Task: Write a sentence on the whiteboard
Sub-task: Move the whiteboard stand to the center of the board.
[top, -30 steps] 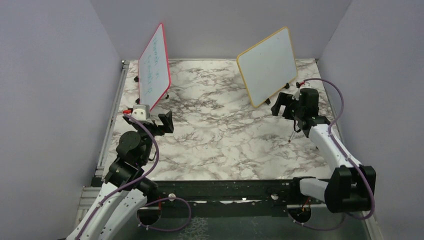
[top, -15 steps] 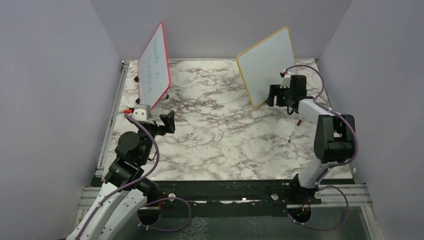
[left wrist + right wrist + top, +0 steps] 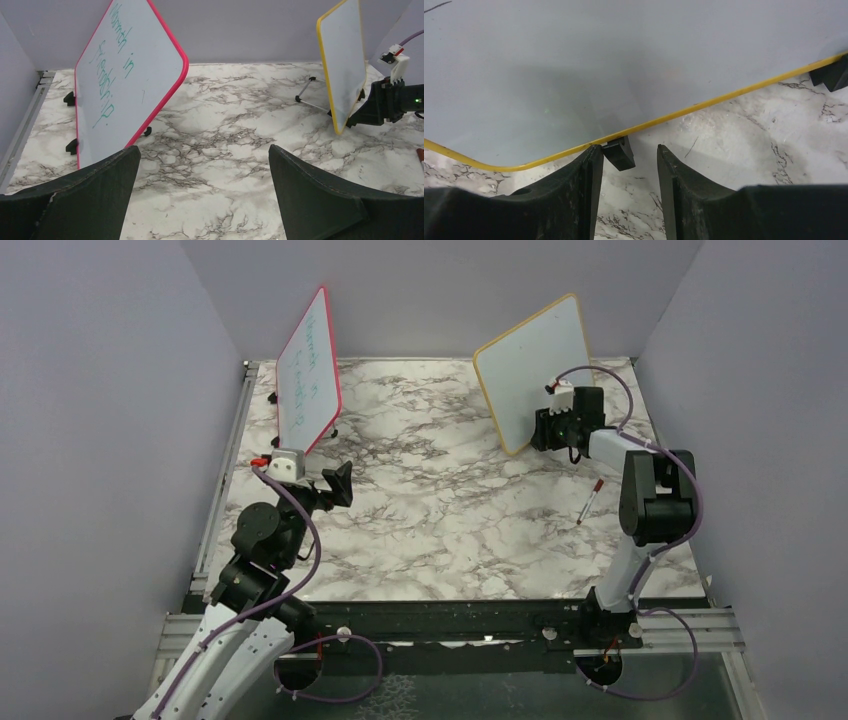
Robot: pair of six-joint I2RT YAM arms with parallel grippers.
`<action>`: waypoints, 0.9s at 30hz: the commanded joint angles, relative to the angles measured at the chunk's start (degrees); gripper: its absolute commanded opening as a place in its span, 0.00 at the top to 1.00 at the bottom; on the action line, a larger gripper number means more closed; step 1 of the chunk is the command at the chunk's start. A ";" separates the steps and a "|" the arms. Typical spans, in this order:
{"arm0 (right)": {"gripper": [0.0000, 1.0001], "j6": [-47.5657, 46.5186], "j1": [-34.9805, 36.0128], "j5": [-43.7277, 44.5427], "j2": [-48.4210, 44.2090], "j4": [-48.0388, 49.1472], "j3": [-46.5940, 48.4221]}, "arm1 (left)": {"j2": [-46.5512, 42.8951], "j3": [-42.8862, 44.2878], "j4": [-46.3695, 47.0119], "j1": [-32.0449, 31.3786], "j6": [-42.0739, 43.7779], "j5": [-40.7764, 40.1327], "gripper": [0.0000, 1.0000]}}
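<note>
The whiteboard (image 3: 535, 365) with the yellow frame stands tilted at the back right, also seen in the left wrist view (image 3: 345, 60). Its face (image 3: 624, 60) looks blank, and the sentence is not in view. My right gripper (image 3: 543, 430) is low at the board's bottom edge. Its jaws (image 3: 629, 147) stand partly apart around a small black foot (image 3: 619, 152); the foot touches the left finger and a gap stays on the right. My left gripper (image 3: 340, 480) hovers wide open over the marble (image 3: 205, 150), holding nothing.
A red-tipped marker (image 3: 590, 502) lies on the table right of centre, nearer to me than my right gripper. A red-framed board (image 3: 308, 375) with green writing (image 3: 125, 85) stands at the back left. Grey walls close in both sides.
My right arm has come down to the yellow board's lower edge, and its jaws have narrowed. The left arm has not moved.
</note>
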 commanded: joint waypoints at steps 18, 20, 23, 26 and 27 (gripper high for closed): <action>0.87 -7.38 0.52 -7.39 2.26 -2.39 1.37 | 0.14 -0.61 1.96 -0.17 0.84 2.43 0.01; 0.88 -6.69 1.64 -6.84 0.69 -1.70 -0.53 | -0.05 -0.66 2.02 -0.17 0.84 2.53 0.01; 0.89 -5.42 3.16 -5.91 -2.12 -1.62 -2.54 | -0.30 -0.66 1.96 -0.17 0.84 2.54 0.01; 0.91 -3.43 5.53 -4.51 -5.23 -1.28 -5.09 | -0.64 -0.70 1.95 -0.17 0.77 2.47 0.01; 0.91 -2.77 6.58 -3.75 -6.30 -1.27 -5.89 | -0.83 -0.69 2.00 -0.17 0.79 2.33 0.01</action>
